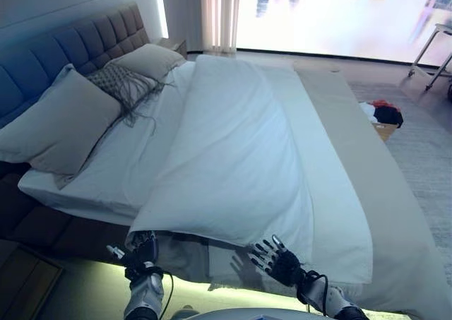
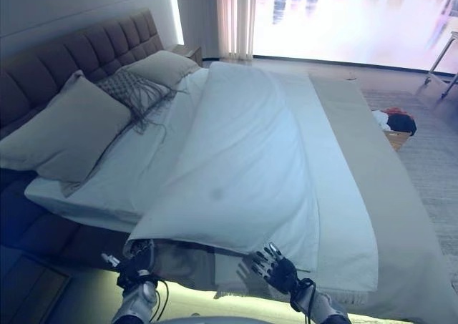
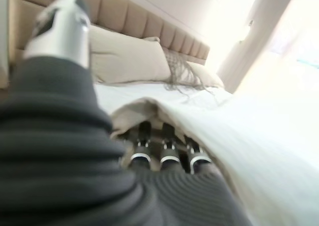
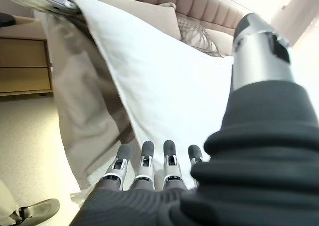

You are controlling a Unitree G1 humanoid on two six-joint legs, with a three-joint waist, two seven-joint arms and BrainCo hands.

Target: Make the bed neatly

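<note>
1. Bedroom: white duvet lies askew on the bed, spread short of the pillows.
2. Left hand reaches under the duvet's near corner; grip unclear.
3. Right hand hovers splayed, empty, beside the duvet's near edge.
4. A one-sided pull risks more skew.

No readable text, labels, numbers or signs on anything

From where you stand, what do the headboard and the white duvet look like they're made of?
The beige-brown tufted headboard looks like upholstered fabric, matte, with stitched square panels. The white duvet looks like soft woven cotton or similar, matte, judging by its creases and drape.
</note>
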